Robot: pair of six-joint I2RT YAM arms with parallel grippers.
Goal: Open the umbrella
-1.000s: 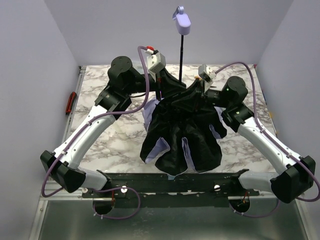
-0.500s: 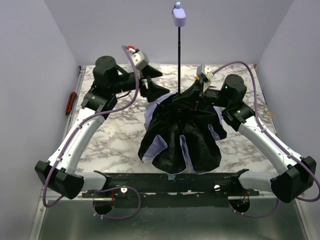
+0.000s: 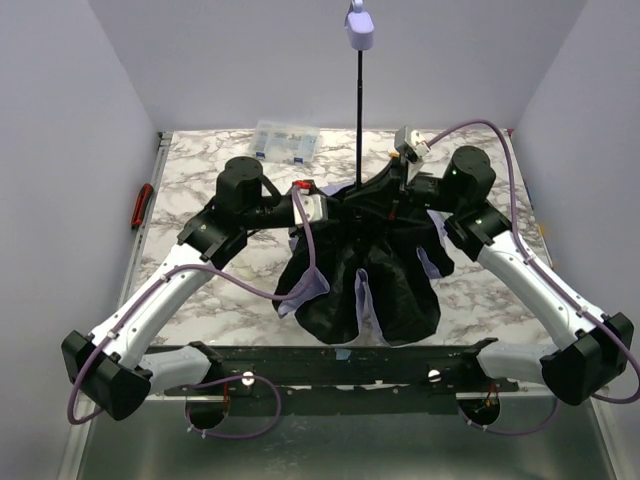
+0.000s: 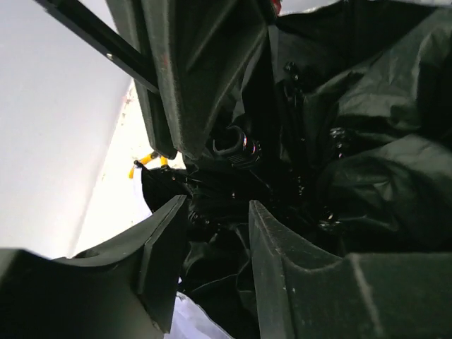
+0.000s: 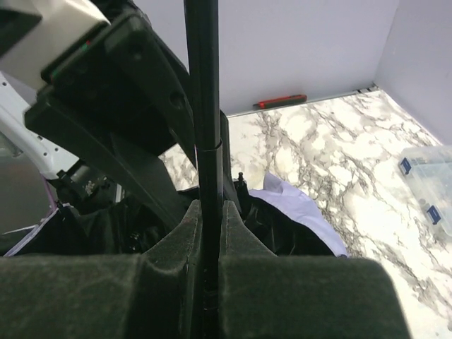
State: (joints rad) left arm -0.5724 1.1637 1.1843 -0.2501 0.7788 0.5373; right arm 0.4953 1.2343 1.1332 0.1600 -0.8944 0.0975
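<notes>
The umbrella stands on the marble table with its thin black shaft (image 3: 360, 120) pointing up and the lavender handle (image 3: 360, 28) on top. Its canopy (image 3: 365, 275) hangs down in loose folds, black with lavender patches. My right gripper (image 3: 393, 198) is shut on the shaft just above the canopy; in the right wrist view its fingers (image 5: 208, 212) clamp the shaft (image 5: 203, 106). My left gripper (image 3: 338, 210) sits at the canopy's top from the left. In the left wrist view the left gripper (image 4: 217, 240) has its jaws apart, with black fabric (image 4: 367, 141) and ribs just beyond them.
A clear plastic compartment box (image 3: 286, 140) lies at the back of the table, also seen as the box (image 5: 431, 185) in the right wrist view. A red-handled tool (image 3: 143, 205) lies along the left edge. Yellow handles (image 4: 145, 161) peek out beside the canopy. Grey walls enclose the table.
My left arm swung from the back left down and in to the canopy's top, its jaws opening wide and then narrowing. The compartment box is uncovered. The right gripper stays clamped on the shaft.
</notes>
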